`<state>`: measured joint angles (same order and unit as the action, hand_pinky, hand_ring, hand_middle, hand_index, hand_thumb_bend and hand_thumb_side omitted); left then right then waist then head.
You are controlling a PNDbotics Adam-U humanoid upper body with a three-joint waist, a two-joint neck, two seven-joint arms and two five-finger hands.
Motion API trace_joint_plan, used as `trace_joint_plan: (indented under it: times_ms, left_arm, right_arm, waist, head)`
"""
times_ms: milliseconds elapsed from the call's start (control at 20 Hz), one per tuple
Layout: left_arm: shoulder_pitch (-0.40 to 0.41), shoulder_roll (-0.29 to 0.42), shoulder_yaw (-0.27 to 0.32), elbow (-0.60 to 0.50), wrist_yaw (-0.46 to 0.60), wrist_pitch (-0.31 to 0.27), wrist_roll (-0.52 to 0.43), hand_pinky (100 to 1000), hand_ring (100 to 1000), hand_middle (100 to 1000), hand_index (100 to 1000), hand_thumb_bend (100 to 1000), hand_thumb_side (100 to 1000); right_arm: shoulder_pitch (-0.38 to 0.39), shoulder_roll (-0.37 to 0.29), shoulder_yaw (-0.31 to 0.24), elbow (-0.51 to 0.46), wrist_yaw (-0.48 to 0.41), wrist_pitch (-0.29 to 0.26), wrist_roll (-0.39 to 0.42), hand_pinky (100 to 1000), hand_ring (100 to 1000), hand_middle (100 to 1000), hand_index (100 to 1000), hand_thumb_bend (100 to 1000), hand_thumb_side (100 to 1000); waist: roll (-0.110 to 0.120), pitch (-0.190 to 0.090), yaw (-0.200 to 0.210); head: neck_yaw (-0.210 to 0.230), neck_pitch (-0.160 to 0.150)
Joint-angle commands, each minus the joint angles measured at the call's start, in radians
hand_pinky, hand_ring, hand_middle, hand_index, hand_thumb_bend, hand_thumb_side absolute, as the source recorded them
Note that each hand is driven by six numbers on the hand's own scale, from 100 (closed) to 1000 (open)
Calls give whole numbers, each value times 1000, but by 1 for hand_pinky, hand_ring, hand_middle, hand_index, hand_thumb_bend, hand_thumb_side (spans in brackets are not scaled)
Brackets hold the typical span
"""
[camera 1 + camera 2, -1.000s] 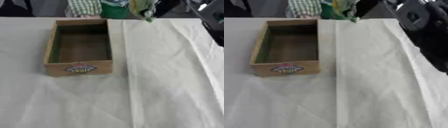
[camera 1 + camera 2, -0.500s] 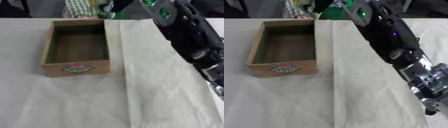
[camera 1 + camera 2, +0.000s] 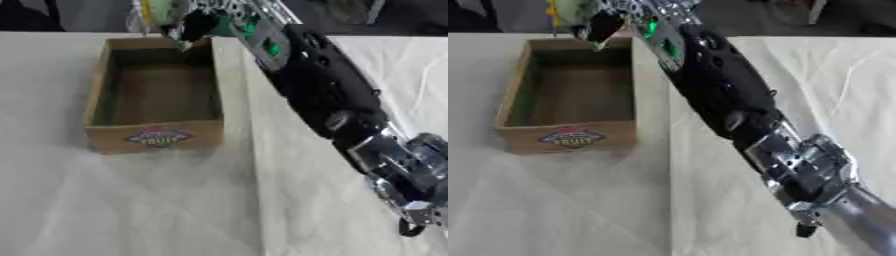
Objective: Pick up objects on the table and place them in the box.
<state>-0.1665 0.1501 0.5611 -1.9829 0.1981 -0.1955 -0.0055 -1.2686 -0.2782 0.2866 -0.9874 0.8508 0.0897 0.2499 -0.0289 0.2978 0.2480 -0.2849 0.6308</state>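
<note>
While the right hand [image 3: 197,22] reached over the far rim of the cardboard fruit box [image 3: 156,136] on the cloth-covered counter [image 3: 131,210], its fingers curled round a pale green-and-yellow object [image 3: 157,11].

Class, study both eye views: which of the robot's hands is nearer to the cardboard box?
The right hand. Its arm reaches across the table and the hand sits over the far right corner of the cardboard box, holding something green. The left hand shows in neither view.
</note>
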Motion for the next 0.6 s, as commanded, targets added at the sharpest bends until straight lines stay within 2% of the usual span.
trace_joint_plan:
  times_ms: [50,350,600]
  left_arm:
    - [-9,19,-3,-17,7,2,-9,761,520,538,726,100,660]
    - [-18,17,-5,-17,12,5,-16,761,520,538,726,100,659]
    - [-27,8,-4,-17,14,10,-20,765,520,538,726,100,656]
  right_arm:
    - [-36,18,-29,47,42,-4,-48,801,613,413,618,100,237]
    - [-28,49,-41,110,90,-18,-75,798,620,427,631,100,251]
    - [-8,80,-32,155,161,-59,-49,796,680,489,694,100,288]
  waist:
    - [3,-12,7]
    - [-3,-6,9]
    - [-14,1,15]
  head:
    - [-17,-17]
    - [-26,-22]
    - [-22,-28]
